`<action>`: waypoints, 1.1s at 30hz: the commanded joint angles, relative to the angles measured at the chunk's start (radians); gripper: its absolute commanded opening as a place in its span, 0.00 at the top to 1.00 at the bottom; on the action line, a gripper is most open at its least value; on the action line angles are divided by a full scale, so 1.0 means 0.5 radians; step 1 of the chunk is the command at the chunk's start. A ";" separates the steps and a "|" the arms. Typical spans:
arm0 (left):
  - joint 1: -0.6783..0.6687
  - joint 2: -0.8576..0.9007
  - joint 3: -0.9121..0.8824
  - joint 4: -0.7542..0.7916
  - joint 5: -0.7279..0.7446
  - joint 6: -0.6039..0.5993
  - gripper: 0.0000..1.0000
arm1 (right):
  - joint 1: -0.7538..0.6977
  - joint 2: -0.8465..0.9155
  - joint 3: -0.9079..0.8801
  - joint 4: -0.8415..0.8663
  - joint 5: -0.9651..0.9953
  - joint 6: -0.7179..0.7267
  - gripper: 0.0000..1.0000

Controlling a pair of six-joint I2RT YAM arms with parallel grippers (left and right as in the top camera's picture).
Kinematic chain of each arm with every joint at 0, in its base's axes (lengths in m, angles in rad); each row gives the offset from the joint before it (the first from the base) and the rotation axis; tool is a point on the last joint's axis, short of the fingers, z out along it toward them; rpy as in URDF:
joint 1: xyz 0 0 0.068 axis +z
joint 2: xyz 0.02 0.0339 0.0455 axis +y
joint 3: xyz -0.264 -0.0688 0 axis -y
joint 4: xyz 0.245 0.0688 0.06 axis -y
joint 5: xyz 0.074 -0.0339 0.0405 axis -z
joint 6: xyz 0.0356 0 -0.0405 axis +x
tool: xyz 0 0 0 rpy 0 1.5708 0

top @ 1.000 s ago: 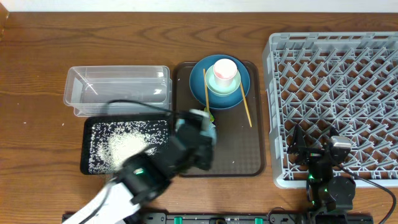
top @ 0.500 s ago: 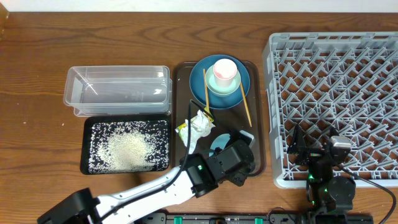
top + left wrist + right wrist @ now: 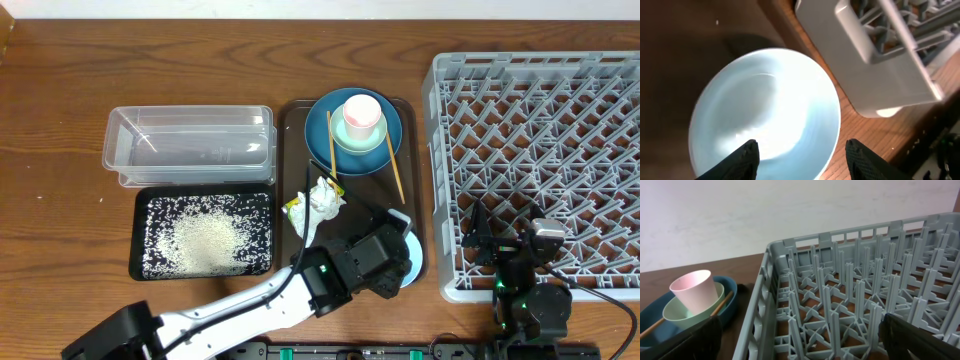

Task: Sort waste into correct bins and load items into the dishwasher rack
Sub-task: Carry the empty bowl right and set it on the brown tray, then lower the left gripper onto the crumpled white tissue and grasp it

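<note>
The small light-blue bowl (image 3: pixel 765 105) lies at the front right corner of the brown tray, close to the dishwasher rack (image 3: pixel 540 140). My left gripper (image 3: pixel 802 160) hangs open over the bowl, one finger above its inside and one outside its rim. In the overhead view my left gripper (image 3: pixel 385 262) covers most of the bowl (image 3: pixel 413 258). A crumpled napkin (image 3: pixel 322 197) and a yellow-green wrapper (image 3: pixel 297 208) lie on the tray. The pink cup (image 3: pixel 362 113) stands in the green bowl (image 3: pixel 352 140) on the blue plate (image 3: pixel 330 130), flanked by chopsticks (image 3: pixel 396 172). My right gripper (image 3: pixel 800 340) is open above the rack (image 3: pixel 850 295).
The clear tub (image 3: pixel 190 145) stands at the back left. In front of it, the black bin (image 3: pixel 140 235) holds rice grains (image 3: pixel 205 238). The brown tray (image 3: pixel 370 215) sits between the bins and the rack. The rack's corner (image 3: pixel 875 65) is right beside the bowl.
My left arm swung right from the tray's left side to its front right corner with the light-blue bowl. Its jaws then opened off the bowl. The right arm stayed still.
</note>
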 commanded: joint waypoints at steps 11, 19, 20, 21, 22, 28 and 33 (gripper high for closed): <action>0.220 -0.666 0.034 -0.697 -0.468 0.435 0.42 | -0.015 -0.011 -0.002 -0.008 0.000 -0.008 0.01; 0.459 -0.649 0.010 -0.927 -0.507 0.784 0.50 | -0.015 -0.011 -0.002 -0.008 0.000 -0.008 0.01; 0.470 -0.620 0.008 -0.926 -0.507 0.828 0.50 | -0.015 -0.011 -0.002 -0.008 0.000 -0.008 0.01; 0.474 -0.585 0.008 -0.925 -0.507 0.859 0.50 | -0.015 -0.011 -0.002 -0.008 0.000 -0.008 0.01; 0.473 -0.559 0.008 -0.924 -0.507 0.877 0.50 | -0.015 -0.011 -0.002 -0.008 0.000 -0.008 0.01; 0.473 -0.290 0.008 -0.847 -0.525 0.891 0.45 | -0.015 -0.011 -0.002 -0.008 0.000 -0.008 0.01; 0.473 -0.066 0.008 -0.795 -0.765 0.890 0.44 | -0.015 -0.011 -0.002 -0.008 0.000 -0.008 0.01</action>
